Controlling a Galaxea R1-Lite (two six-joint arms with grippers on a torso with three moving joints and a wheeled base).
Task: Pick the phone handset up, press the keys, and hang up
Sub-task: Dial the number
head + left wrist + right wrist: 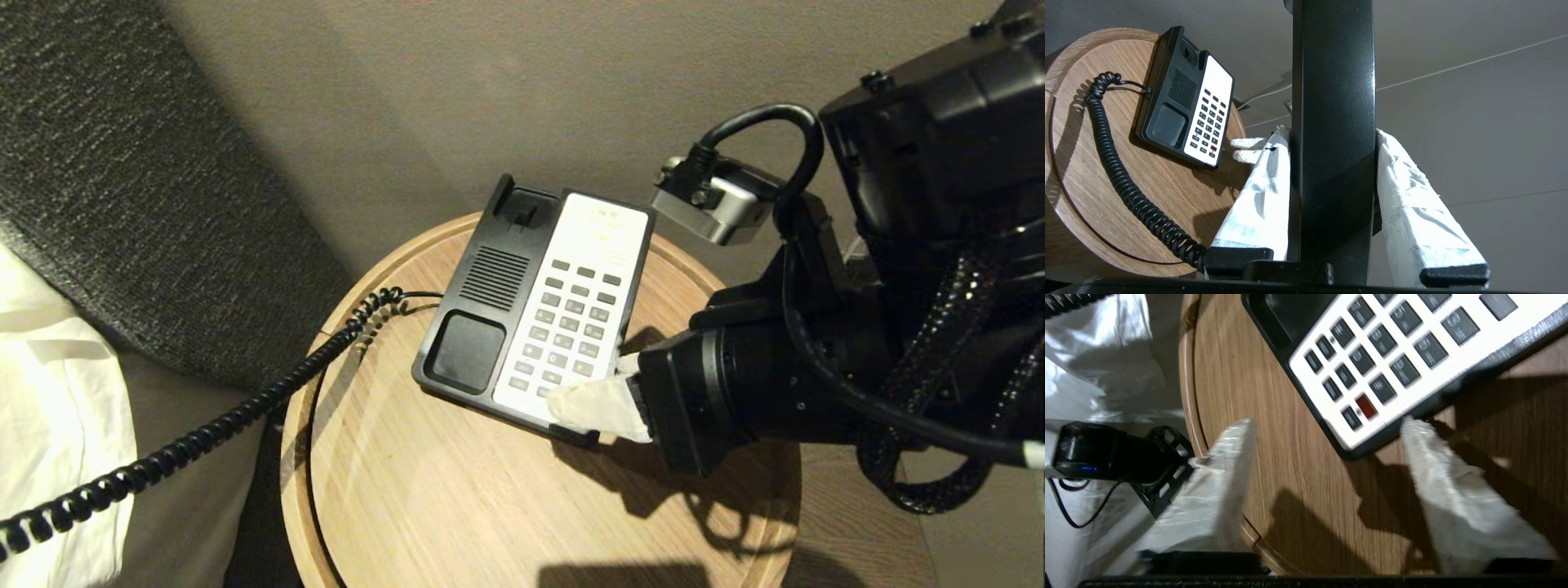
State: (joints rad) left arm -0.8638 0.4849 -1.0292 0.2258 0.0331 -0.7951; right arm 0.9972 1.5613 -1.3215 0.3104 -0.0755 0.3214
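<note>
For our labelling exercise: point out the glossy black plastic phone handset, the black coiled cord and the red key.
glossy black plastic phone handset (1333, 122): left wrist view, mid-shaft.
black coiled cord (204, 437): head view, mid-coil.
red key (1365, 406): right wrist view, key face.

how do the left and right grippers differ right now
The left gripper is shut on the phone handset, held away from the round wooden table; the right gripper is open and holds nothing. The left one is outside the head view; the right one hangs low by the phone base's near keypad corner. Both have white-wrapped fingers.
</note>
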